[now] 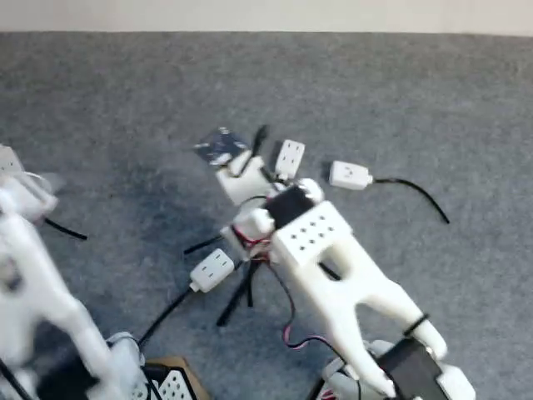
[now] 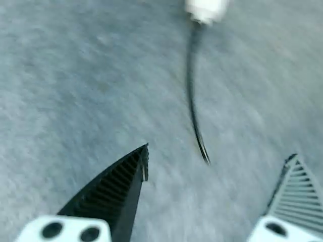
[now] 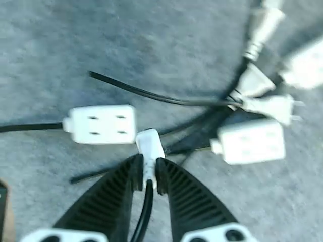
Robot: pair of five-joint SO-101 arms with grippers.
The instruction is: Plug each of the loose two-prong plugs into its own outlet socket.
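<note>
My right gripper point(image 3: 148, 164) is shut on a white two-prong plug point(image 3: 150, 143), whose black cord runs back between the fingers. The plug's tip lies just beside a white outlet socket point(image 3: 101, 123) point(image 1: 211, 269). A second socket point(image 3: 250, 142) lies a little farther off. Loose white plugs point(image 3: 270, 106) cluster with tangled black cords beyond it. Two more sockets point(image 1: 289, 158) point(image 1: 350, 175) lie past the right arm point(image 1: 333, 267). My left gripper point(image 2: 217, 159) hangs open over bare carpet. Ahead of it lies a white piece point(image 2: 204, 10) with a black cord point(image 2: 192, 96).
Grey carpet point(image 1: 400, 92) covers the table. A dark flat circuit board sits on the right arm's wrist camera. A brown box corner point(image 1: 179, 377) sits at the front edge, close to the left arm's base. The left arm point(image 1: 37, 283) stands along the left edge.
</note>
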